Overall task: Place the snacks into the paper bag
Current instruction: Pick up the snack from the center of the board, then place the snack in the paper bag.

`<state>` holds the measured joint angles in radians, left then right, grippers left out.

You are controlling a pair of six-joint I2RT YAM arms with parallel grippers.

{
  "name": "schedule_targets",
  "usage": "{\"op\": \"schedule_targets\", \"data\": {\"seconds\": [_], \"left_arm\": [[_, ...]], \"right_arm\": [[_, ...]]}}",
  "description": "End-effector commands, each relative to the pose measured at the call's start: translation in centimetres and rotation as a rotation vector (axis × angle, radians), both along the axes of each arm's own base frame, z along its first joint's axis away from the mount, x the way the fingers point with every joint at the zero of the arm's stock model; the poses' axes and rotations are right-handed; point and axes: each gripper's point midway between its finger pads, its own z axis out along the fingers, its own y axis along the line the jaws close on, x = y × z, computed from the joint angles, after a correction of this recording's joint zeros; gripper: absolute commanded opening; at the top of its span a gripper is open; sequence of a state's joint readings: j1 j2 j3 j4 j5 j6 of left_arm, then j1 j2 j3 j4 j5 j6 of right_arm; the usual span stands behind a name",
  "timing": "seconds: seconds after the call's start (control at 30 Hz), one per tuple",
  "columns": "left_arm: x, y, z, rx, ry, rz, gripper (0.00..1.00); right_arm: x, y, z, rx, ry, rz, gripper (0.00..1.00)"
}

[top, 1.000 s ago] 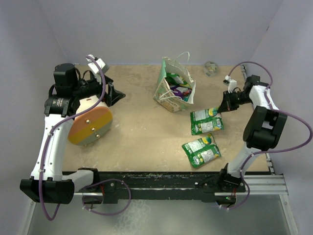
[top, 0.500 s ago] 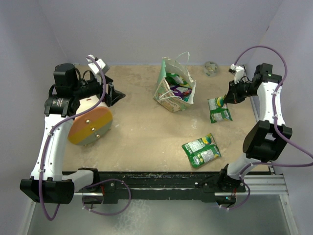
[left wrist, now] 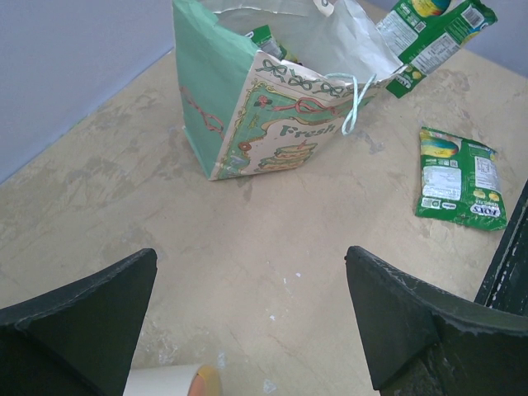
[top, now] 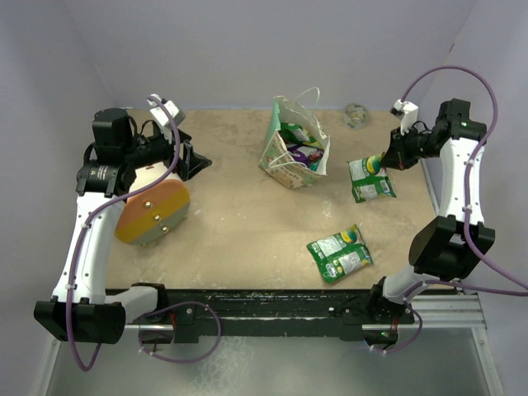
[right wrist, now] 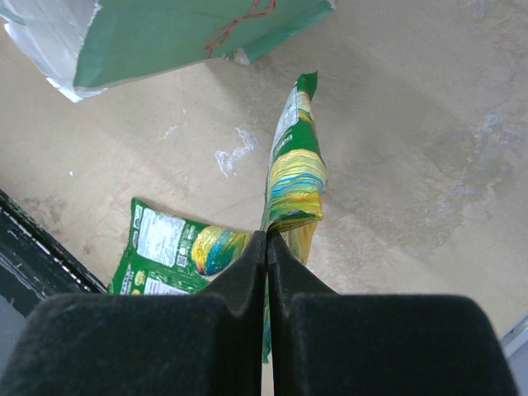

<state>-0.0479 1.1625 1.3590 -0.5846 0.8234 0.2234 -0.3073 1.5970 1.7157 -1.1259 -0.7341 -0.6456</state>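
Observation:
The paper bag [top: 285, 157] stands open at the back centre of the table, with purple and green snacks [top: 302, 152] inside. My right gripper [top: 384, 158] is shut on the top edge of a green snack packet [top: 370, 179], which hangs above the table just right of the bag. In the right wrist view the packet [right wrist: 297, 161] hangs edge-on from the pinched jaws of that gripper [right wrist: 267, 236], with the bag [right wrist: 165, 33] beyond. Another green packet [top: 339, 254] lies flat nearer the front. My left gripper [top: 195, 162] is open, empty and left of the bag [left wrist: 264, 115].
A big cream cone with an orange end [top: 153, 211] lies under the left arm, and its tip [left wrist: 169, 381] shows below the left fingers. A small clear round object [top: 356, 114] sits by the back wall. A black rail [top: 289, 301] runs along the front edge.
The right gripper has lifted the green packet off the table and carried it back and up, beside the bag. The left arm has stayed put.

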Motion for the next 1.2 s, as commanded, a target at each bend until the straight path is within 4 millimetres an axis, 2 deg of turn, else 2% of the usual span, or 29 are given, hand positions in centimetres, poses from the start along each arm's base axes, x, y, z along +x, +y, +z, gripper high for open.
{"op": "schedule_targets", "data": {"seconds": [0.0,0.3,0.7,0.87,1.17], "left_arm": [[0.1,0.0,0.8,-0.001,-0.058,-0.015,0.99],[0.2,0.0,0.7,-0.002,-0.056,-0.017,0.99],[0.2,-0.1,0.4,-0.002,-0.052,-0.018,0.99],[0.3,0.0,0.4,-0.001,-0.054,-0.017,0.99],[0.4,0.1,0.3,0.002,-0.054,-0.009,0.99]], "right_arm": [[-0.9,2.1,5.9,0.05,-0.134,0.022,0.0],[-1.3,4.4,12.1,0.068,-0.255,0.031,0.0],[-0.9,10.0,19.4,0.128,-0.422,0.106,0.0],[-0.3,12.3,21.0,0.164,-0.453,0.15,0.0],[2.6,14.5,20.8,0.206,-0.449,0.158,0.0]]}}
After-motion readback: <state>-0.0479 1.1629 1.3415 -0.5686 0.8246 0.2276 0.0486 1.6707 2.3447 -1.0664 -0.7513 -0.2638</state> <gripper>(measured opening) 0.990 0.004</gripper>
